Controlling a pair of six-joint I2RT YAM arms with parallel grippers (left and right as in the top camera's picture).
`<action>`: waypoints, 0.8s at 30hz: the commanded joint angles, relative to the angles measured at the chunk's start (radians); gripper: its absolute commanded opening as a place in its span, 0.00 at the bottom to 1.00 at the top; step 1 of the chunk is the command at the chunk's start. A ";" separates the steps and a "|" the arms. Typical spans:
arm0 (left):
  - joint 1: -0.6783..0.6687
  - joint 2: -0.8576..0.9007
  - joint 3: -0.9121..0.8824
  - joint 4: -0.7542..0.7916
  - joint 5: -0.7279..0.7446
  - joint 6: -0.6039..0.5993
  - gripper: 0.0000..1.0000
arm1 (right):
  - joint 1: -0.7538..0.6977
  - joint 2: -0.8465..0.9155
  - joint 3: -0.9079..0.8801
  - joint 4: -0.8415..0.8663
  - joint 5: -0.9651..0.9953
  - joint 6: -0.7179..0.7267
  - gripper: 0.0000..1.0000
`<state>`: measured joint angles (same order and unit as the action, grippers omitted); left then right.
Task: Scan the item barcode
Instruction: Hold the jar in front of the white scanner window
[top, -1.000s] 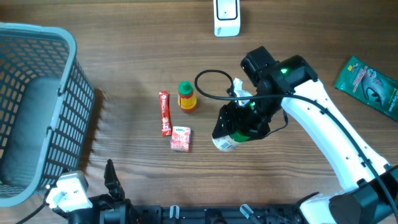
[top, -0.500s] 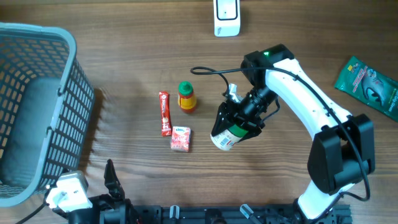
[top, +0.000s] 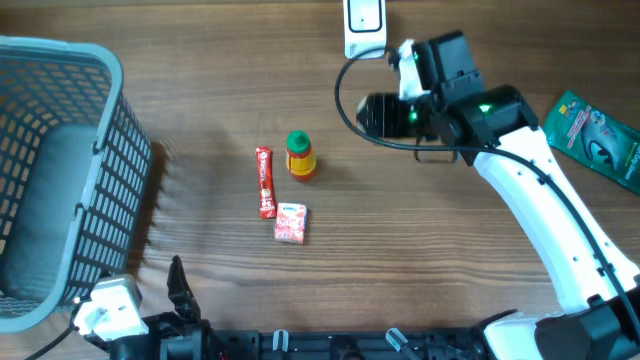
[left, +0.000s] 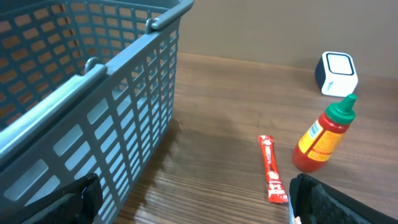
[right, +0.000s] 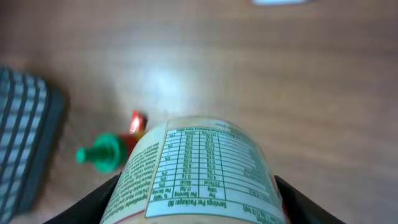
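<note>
Right gripper (top: 398, 114): jaws closed on a round tub (top: 377, 115), one finger on each side of its body. The tub is off the table (top: 200, 90), lying sideways in the grip, with its free end pointing away from the wrist. In the right wrist view the tub (right: 198, 169) fills the space between the fingers (right: 104, 200). A printed nutrition table faces the camera. No barcode can be made out on the side that shows.

Scanner (top: 364, 28): white unit just beyond the gripper, on the far side of the held tub. It is near the tub but not touching it. A black cable loops round the tub's free end.

Left gripper (left: 199, 208): jaws wide apart, nothing between them. It sits high over the table, well apart from the tub.

Ahead of the left gripper:
- Red stick sachet (left: 272, 168), lying flat.
- Sauce bottle (left: 323, 134) with a green cap, upright, just beside the sachet.
- Grey basket (left: 93, 93), close on the gripper's left.

Small pink packet (top: 291, 222): touching or nearly touching the near end of the sachet; cannot tell which.

Green pouch (top: 595, 130): flat on the table on the far side of the right arm from the tub.
</note>
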<state>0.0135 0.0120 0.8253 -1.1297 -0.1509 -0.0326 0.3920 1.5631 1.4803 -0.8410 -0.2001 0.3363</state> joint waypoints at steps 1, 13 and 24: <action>0.005 -0.007 0.002 0.003 0.005 -0.006 1.00 | -0.001 0.003 0.000 0.089 0.172 -0.006 0.61; 0.005 -0.007 0.002 0.002 0.005 -0.006 1.00 | -0.002 0.338 -0.001 0.661 0.313 -0.285 0.56; 0.005 -0.007 0.002 0.003 0.005 -0.006 1.00 | -0.067 0.815 0.270 1.249 0.349 -0.389 0.66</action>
<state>0.0135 0.0120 0.8257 -1.1294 -0.1509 -0.0326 0.3286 2.3039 1.6314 0.3912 0.1574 -0.0292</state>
